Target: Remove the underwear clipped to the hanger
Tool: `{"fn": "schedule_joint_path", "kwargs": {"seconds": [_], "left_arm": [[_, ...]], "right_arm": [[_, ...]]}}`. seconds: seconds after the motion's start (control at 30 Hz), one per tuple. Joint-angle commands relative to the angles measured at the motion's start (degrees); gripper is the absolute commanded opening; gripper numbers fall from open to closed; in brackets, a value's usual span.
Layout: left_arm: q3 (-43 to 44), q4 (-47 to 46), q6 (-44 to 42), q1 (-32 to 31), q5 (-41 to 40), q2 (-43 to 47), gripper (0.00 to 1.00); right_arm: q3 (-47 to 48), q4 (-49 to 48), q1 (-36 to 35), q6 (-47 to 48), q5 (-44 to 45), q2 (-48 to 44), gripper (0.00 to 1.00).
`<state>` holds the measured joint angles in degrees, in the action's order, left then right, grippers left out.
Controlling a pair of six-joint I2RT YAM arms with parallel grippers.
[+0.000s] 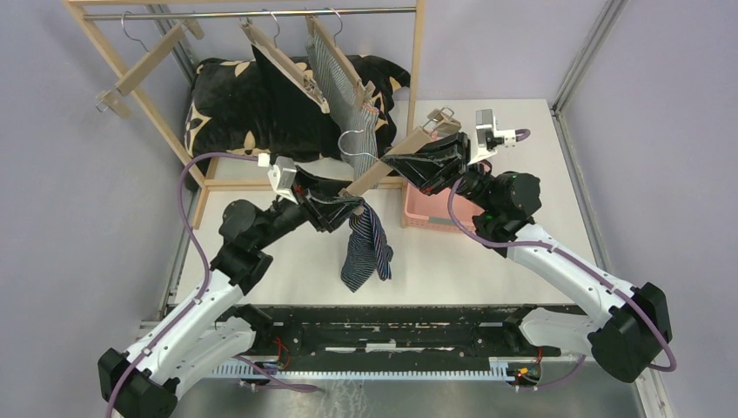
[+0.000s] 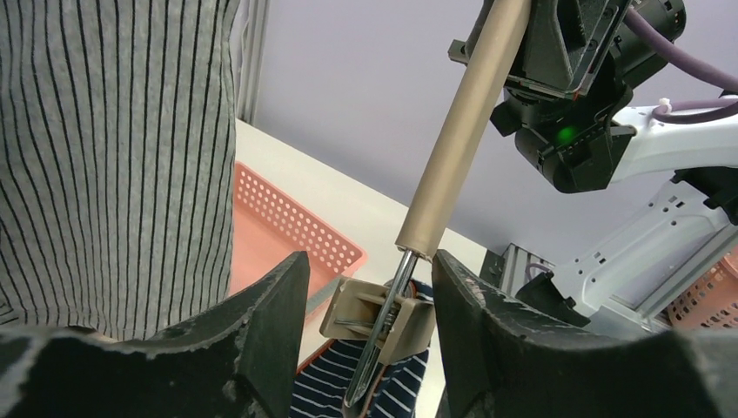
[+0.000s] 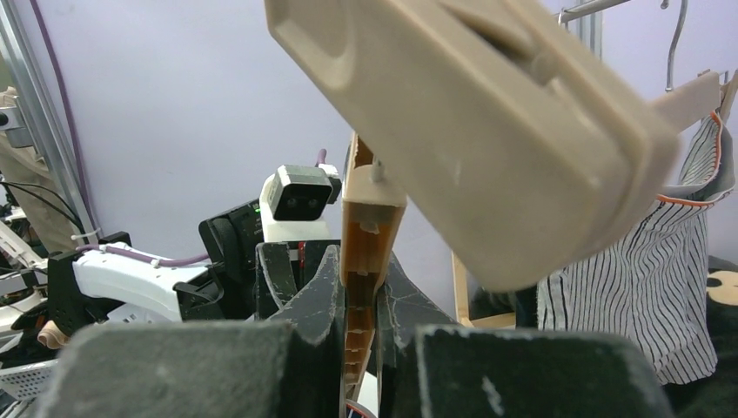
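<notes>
My right gripper (image 1: 416, 159) is shut on the bar of a tan clip hanger (image 1: 396, 161) and holds it tilted above the table; in the right wrist view the bar (image 3: 364, 244) stands pinched between the fingers. Navy striped underwear (image 1: 365, 248) hangs from the hanger's lower clip (image 2: 379, 318). My left gripper (image 1: 346, 207) is open, with one finger on each side of that clip (image 2: 370, 266), and the navy cloth (image 2: 396, 383) is below it. Black underwear (image 1: 278, 96) and grey-white pinstriped underwear (image 1: 344, 78) hang clipped on the rack.
A wooden clothes rack (image 1: 252, 12) stands at the back left with an empty hanger (image 1: 148, 61). A black cushion with cream flowers (image 1: 222, 109) lies under it. A pink perforated basket (image 1: 431, 211) sits under the right gripper and also shows in the left wrist view (image 2: 278, 226).
</notes>
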<state>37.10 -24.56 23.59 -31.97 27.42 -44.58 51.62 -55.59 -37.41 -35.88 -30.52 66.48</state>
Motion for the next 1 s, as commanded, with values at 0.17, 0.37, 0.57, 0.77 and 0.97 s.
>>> {"fn": "schedule_joint_path", "kwargs": {"seconds": [0.17,0.37,0.57,0.77,0.97], "left_arm": [[0.1,-4.4,2.3,-0.1,2.8,0.0,0.03],[3.1,-2.0,-0.2,-0.2,4.5,0.4,0.19],[5.4,-1.8,-1.8,-0.1,2.1,1.1,0.74],[8.0,-1.5,-2.3,-0.1,2.7,-0.7,0.70],[8.1,-2.7,-0.6,-0.1,5.2,-3.8,0.68]], "right_arm": [[2.2,-2.1,-0.3,1.0,1.3,0.1,0.01],[1.6,-1.0,-0.3,1.9,1.3,-0.2,0.01],[1.8,-0.5,-0.2,1.6,0.4,-0.4,0.01],[1.9,-0.6,-0.3,0.7,-0.2,0.1,0.01],[2.9,-0.9,-0.5,0.5,-0.4,0.9,0.01]]}}
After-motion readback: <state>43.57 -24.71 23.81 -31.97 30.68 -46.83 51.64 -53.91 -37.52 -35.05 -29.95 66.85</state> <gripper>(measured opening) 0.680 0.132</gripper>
